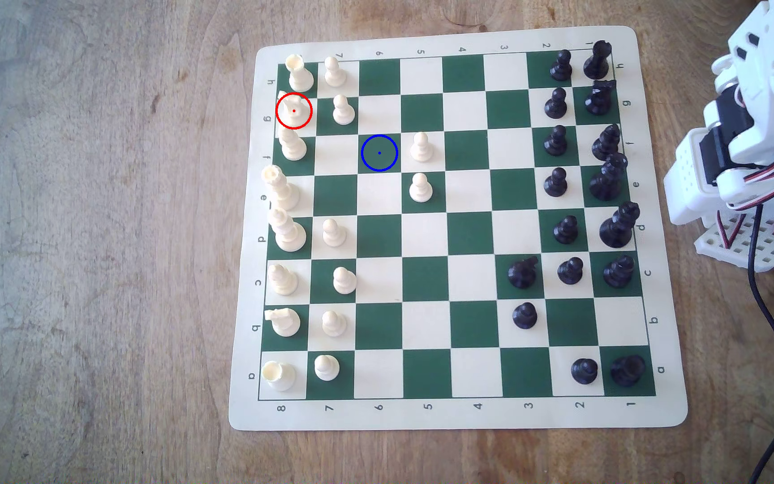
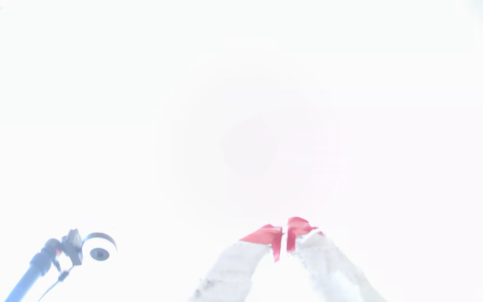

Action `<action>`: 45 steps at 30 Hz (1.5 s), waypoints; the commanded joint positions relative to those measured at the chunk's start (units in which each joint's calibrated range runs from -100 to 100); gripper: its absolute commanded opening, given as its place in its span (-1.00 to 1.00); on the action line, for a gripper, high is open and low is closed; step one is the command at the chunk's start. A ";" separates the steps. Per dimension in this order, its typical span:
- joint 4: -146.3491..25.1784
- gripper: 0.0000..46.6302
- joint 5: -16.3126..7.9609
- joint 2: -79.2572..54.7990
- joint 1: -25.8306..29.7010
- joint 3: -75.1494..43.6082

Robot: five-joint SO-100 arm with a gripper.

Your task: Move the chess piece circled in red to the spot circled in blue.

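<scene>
At the far edge of the chessboard [image 1: 457,414], on the exterior view's left, the cream knight [image 1: 293,110] stands upright on its red-ringed cream square in the outermost file of cream pieces, untouched and with nothing near it but its own side: a cream rook [image 1: 300,73] on the square above it in that view, a cream bishop [image 1: 291,145] on the square below, and a cream pawn [image 1: 343,110] just beside it toward the board's middle. The spot [image 1: 379,152], a dark green square ringed in blue, lies bare two files inward and one row down, with another pawn [image 1: 421,147] on the next square to its right in the exterior view. By my reading the task has not begun; the step in hand is the first reach. The arm [image 1: 748,130] sits folded up off the board at the exterior view's right, on the wooden surface [image 1: 96,232], well apart from the knight, so the next move calls for a long stretch across the whole board, over the black pieces, then a descent narrow enough to miss the rook and bishop. In the washed-out wrist view the gripper [image 2: 284,246] points upward toward bright glare and a camera on a pole [image 2: 72,249]; its red-taped fingertips [image 2: 266,235] nearly meet, the jaws all but closed and holding nothing.
</scene>
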State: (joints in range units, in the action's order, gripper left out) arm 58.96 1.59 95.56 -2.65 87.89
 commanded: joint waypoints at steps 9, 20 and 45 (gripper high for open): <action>-72.64 -0.99 -0.39 -0.31 -11.39 -27.15; -104.01 -0.95 -1.71 -4.81 -11.07 -35.31; -110.40 -0.90 -2.78 -74.17 -10.37 -87.26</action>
State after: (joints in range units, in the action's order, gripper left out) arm -48.92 -1.15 31.21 -11.14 14.23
